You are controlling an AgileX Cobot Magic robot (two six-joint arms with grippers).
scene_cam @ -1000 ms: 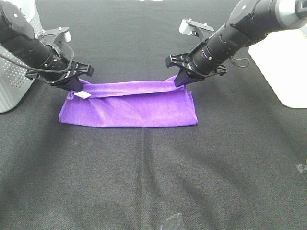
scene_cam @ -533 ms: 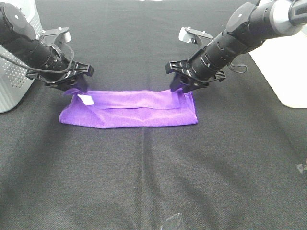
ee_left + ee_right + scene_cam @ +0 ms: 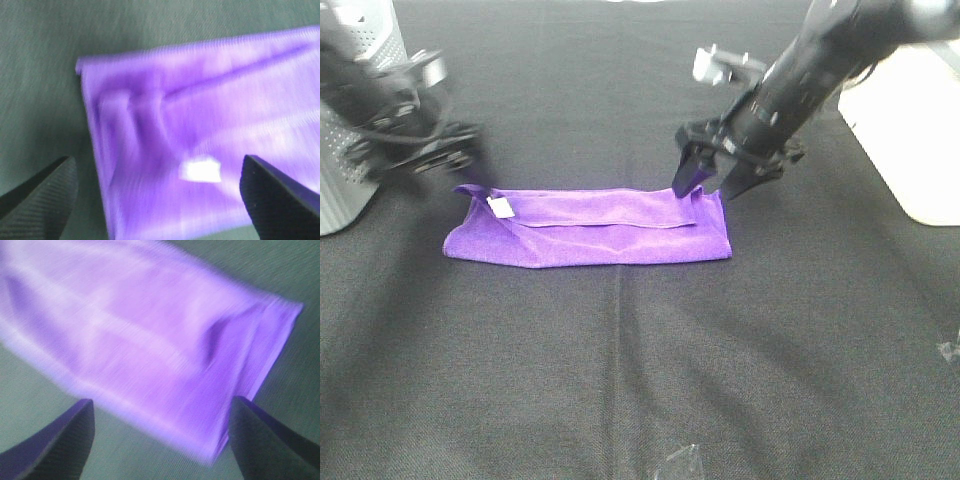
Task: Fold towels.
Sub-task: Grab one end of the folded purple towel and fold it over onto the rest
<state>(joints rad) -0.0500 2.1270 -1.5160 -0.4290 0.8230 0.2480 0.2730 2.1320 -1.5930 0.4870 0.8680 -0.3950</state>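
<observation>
Wearing matte black throughout: ribbed, cylindrical right arm point(image 3: 820, 70) and motion-blurred left arm point(image 3: 375, 105), carrying a silver-grey bracket point(image 3: 718, 64) near each wrist, ending in wedge-shaped black fingers point(image 3: 42, 200) showing fine, closely ridged texture.

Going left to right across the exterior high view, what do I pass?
Perforated grey housing → left gripper → purple towel → right gripper → white box
</observation>
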